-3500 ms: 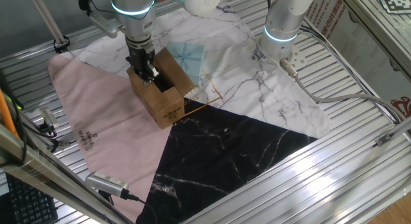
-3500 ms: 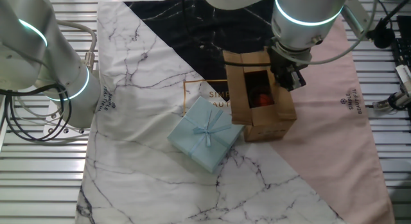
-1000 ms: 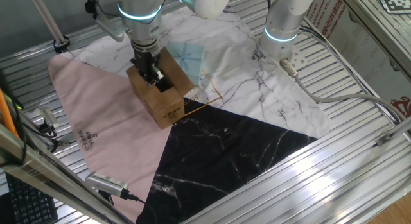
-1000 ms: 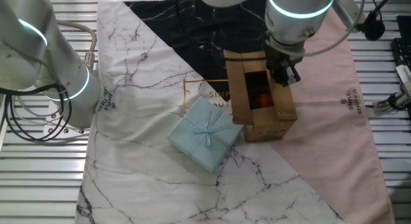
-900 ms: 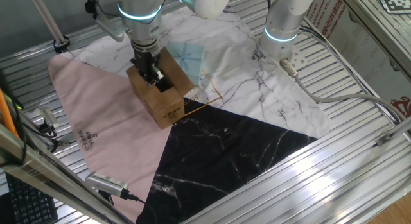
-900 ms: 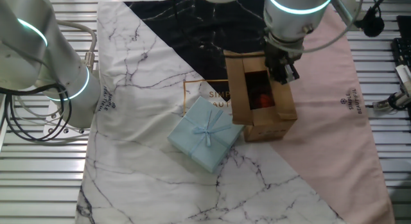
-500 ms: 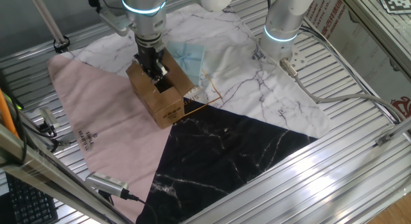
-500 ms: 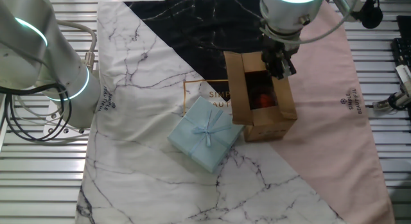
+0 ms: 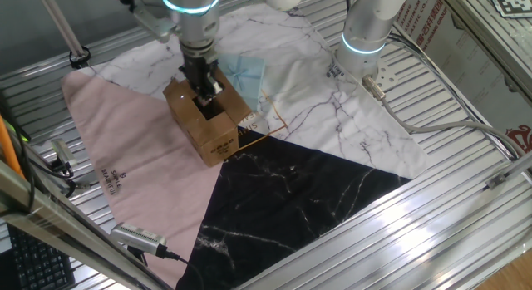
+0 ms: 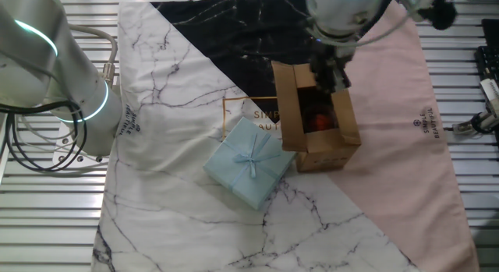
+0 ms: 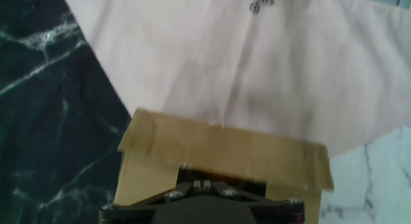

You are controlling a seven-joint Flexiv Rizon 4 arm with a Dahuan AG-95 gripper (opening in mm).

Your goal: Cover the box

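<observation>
Tool (image 10: 330,75) sits low over the open box (image 10: 318,120), at its far end. Whether it's clenched or released: clenched.

box (image 10: 316,116) top open, pale blue gift box (image 10: 248,162) touching one flap
</observation>
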